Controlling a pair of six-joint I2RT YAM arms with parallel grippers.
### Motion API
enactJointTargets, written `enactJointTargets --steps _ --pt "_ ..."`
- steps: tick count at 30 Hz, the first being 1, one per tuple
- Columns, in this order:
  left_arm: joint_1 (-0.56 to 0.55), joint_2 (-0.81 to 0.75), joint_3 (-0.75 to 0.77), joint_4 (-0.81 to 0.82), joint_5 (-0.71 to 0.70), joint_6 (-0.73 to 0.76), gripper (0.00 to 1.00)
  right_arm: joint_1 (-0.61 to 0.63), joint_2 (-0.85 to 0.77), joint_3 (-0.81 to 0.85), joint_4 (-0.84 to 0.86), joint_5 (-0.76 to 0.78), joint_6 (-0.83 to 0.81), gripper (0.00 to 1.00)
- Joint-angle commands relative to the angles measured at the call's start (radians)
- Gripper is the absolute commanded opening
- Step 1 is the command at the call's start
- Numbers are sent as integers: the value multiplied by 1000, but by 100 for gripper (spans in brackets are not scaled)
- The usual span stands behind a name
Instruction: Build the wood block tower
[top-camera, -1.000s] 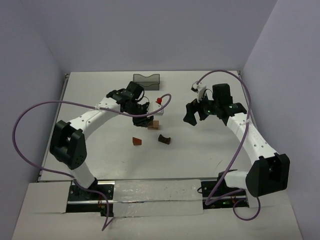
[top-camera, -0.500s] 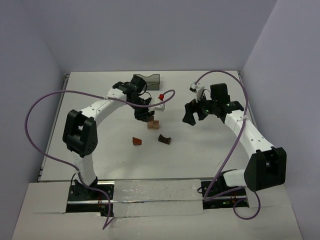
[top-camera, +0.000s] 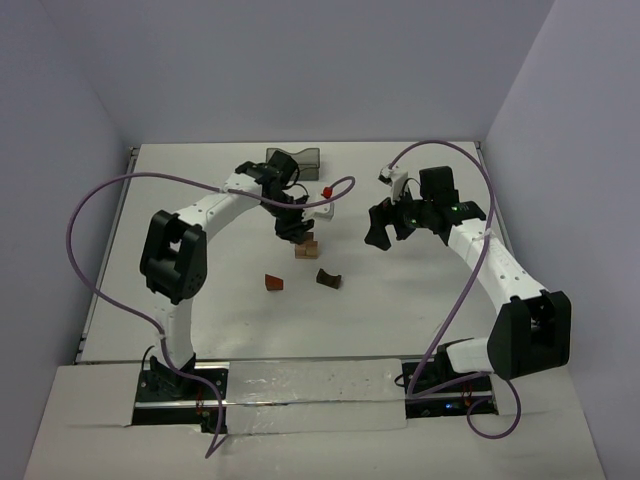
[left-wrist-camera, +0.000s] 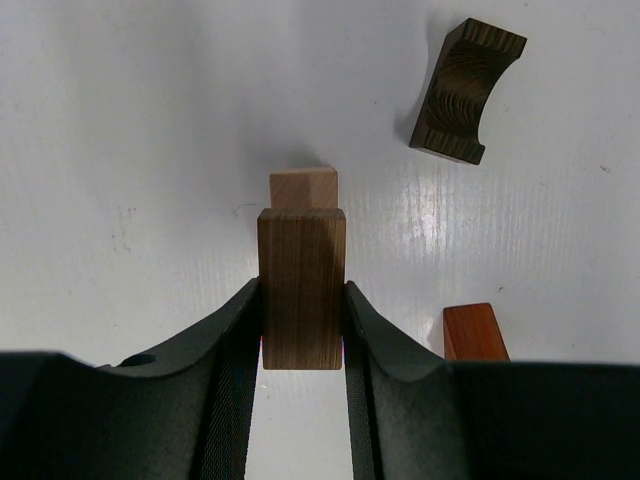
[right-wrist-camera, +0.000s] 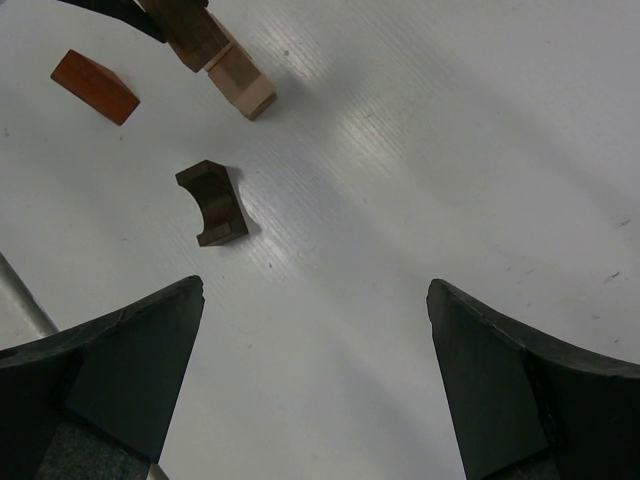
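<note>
My left gripper (left-wrist-camera: 302, 292) is shut on a brown wooden bar (left-wrist-camera: 301, 250) and holds it just over a light tan block (left-wrist-camera: 303, 187) standing on the white table. In the top view the left gripper (top-camera: 290, 230) is above this tan block (top-camera: 308, 250). A dark brown arch (left-wrist-camera: 466, 92) and a reddish-brown wedge (left-wrist-camera: 475, 331) lie loose nearby; they also show in the top view, arch (top-camera: 329, 278) and wedge (top-camera: 273, 283). My right gripper (top-camera: 384, 226) is open and empty to the right of the blocks; its wrist view (right-wrist-camera: 315, 290) shows the arch (right-wrist-camera: 212, 203), the wedge (right-wrist-camera: 95, 86) and the tan block (right-wrist-camera: 245, 83).
A dark translucent bin (top-camera: 293, 160) stands at the back of the table behind the left gripper. A small red piece (top-camera: 324, 192) sits on the purple cable near the left wrist. Grey walls close the table at the back and sides.
The left arm has swung its elbow to the right and carried the brown bar slightly right and back, over the tan block. The right arm has barely moved.
</note>
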Motion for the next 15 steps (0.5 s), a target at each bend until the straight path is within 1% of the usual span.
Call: enactJointTargets --steps 1,9,15 --pt "0 14 51 2 64 9 20 -5 7 49 41 11 4 100" --pt "-3 37 45 10 70 -1 25 -5 17 51 40 3 9 100" --pt "-11 50 49 17 55 -14 26 -5 21 52 41 -2 13 100"
